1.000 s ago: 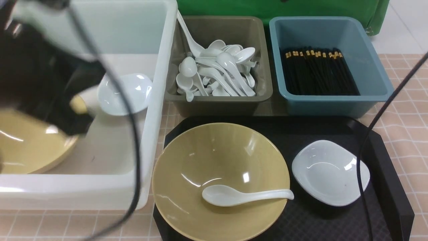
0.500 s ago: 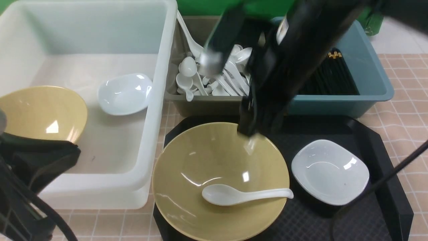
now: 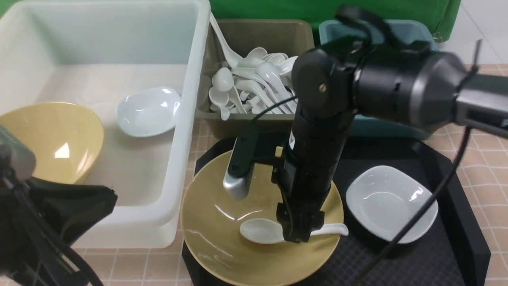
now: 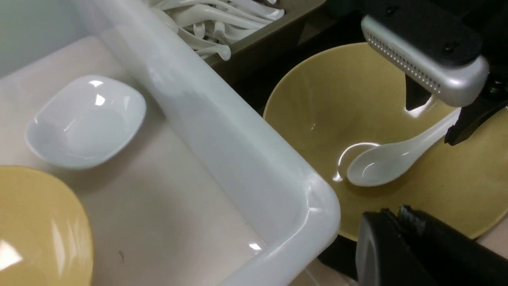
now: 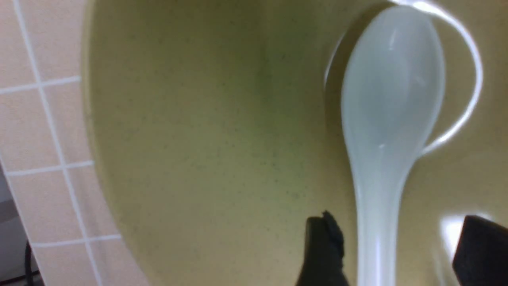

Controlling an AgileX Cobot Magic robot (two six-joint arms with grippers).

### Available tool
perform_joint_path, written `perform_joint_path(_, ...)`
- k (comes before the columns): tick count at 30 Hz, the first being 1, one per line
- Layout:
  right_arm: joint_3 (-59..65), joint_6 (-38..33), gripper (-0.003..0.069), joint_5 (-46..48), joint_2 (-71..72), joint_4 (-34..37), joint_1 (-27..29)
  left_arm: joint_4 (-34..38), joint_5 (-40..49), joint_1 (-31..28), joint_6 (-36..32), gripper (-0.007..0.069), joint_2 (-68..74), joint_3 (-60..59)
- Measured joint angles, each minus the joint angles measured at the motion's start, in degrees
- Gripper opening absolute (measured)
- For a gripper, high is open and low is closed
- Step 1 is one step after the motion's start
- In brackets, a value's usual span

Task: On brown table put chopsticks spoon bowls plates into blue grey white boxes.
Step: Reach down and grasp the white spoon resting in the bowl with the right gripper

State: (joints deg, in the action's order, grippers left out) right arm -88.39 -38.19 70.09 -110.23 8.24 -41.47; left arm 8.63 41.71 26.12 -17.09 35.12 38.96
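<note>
At left, our left gripper (image 4: 393,224) is pressed closed just outside the white tub (image 3: 186,131). The spoon (image 3: 260,231) lies in the bowl (image 3: 214,238) on the tray (image 3: 456,178). The front view hides what the right wrist view shows: the right gripper (image 5: 397,258) spread wide, straddling the spoon's handle.

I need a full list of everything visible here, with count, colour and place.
brown table: one, peach-brown, beneath tray and boxes.
tray: one, black, on the table.
boxes: three; white tub left, grey box middle, blue box right, its contents hidden.
bowls: two, yellow; one bowl in the tub, one bowl on the tray.
plates: two, white; one plate in the tub, one plate on the tray.
spoons: many, white, in the grey box; one spoon in the tray's bowl.
cloth: one, green, behind the boxes.
right fingers: open, astride that spoon's handle.
left fingers: shut, before the tub.
</note>
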Motion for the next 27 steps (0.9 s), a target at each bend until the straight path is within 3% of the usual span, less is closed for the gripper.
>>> perform_joint_path(13, 0.0, 4.1, 0.0458, -0.4, -4.7, -0.5, -0.5, 8.0, -0.9, 0.0, 0.0, 0.0004, 0.0, -0.3)
perform_joint_path(20, 0.0, 9.0, 0.0316, -1.0, -5.7, -3.1, -0.5, 10.4, -0.9, 0.0, 0.0, 0.0004, 0.0, -0.3)
perform_joint_path(22, -0.4, 10.1, 0.0204, -1.0, -5.7, -3.4, -0.5, 10.5, -0.9, 0.0, 0.0, 0.0004, 0.0, -0.3)
perform_joint_path(27, -4.7, 12.8, 0.0205, -0.3, -5.6, -3.9, -0.5, 10.5, -0.5, 0.0, 1.0, 0.0004, 0.3, -0.3)
